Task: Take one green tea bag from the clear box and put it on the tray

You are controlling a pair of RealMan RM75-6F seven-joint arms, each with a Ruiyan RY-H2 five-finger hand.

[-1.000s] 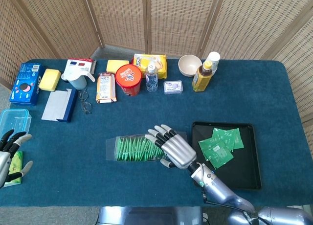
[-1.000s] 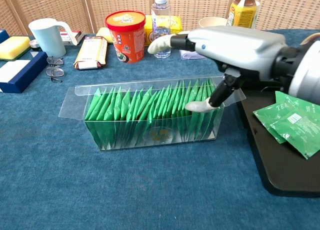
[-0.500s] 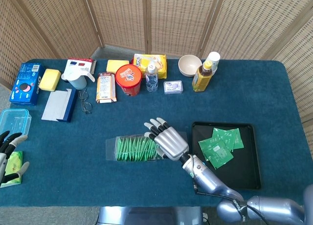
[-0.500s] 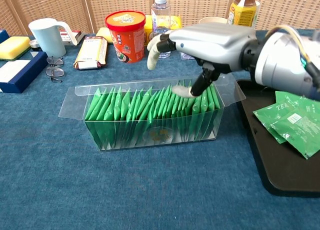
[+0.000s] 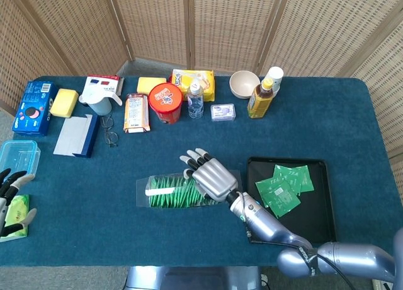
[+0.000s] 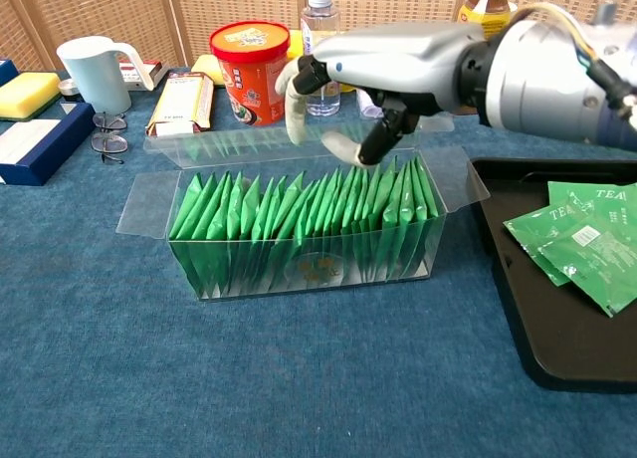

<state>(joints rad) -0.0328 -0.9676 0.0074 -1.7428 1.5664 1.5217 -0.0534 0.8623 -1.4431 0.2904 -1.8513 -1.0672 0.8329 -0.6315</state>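
Blue table (image 5: 327, 123), clear box (image 6: 299, 234) lengthwise L–R, bags upright, right hand (image 6: 383, 65) fingers apart, holding the box's lid.

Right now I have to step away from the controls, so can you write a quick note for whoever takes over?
Right hand: above the clear box, fingers apart, holding its lid.
Left hand: at the table's left edge, idle, open.
Clear box: mid-table, lid flaps open, full of upright green tea bags.
Tray: right of the box, with several green tea bags already lying on it.
Done: right hand brought over the box.
Left: pinch one bag, lift it out, set it on the tray.
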